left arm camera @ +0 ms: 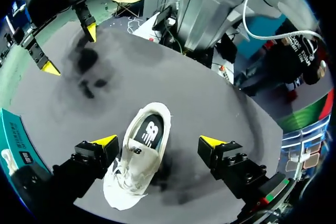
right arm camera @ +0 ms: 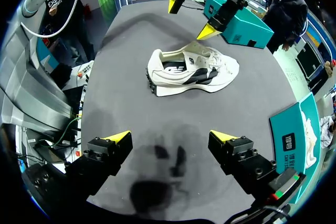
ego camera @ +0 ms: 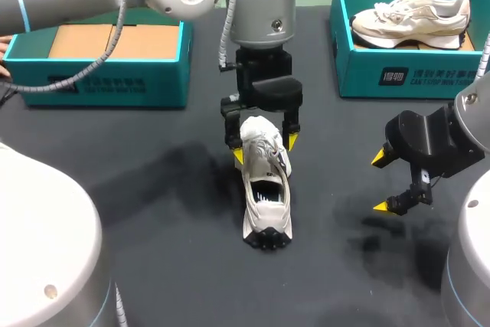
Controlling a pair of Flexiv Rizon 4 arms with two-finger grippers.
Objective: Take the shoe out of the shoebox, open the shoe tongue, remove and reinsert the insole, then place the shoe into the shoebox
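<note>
A white shoe (ego camera: 265,197) stands upright on the dark table, toe pointing away and black-lugged heel toward the near edge. My left gripper (ego camera: 265,149) hangs open over its toe and laces, one yellow tip on each side. In the left wrist view the shoe (left arm camera: 137,161) lies between the fingers, close against one finger (left arm camera: 103,142), and the insole (left arm camera: 149,132) shows in the opening. My right gripper (ego camera: 380,183) is open and empty to the right of the shoe. In the right wrist view the shoe (right arm camera: 191,69) sits ahead of the right gripper (right arm camera: 170,137).
A teal shoebox (ego camera: 107,86) with a bare cardboard floor stands at the back left. At the back right, another teal shoebox (ego camera: 406,74) holds a second white shoe (ego camera: 409,19). Bare dark table lies around the shoe.
</note>
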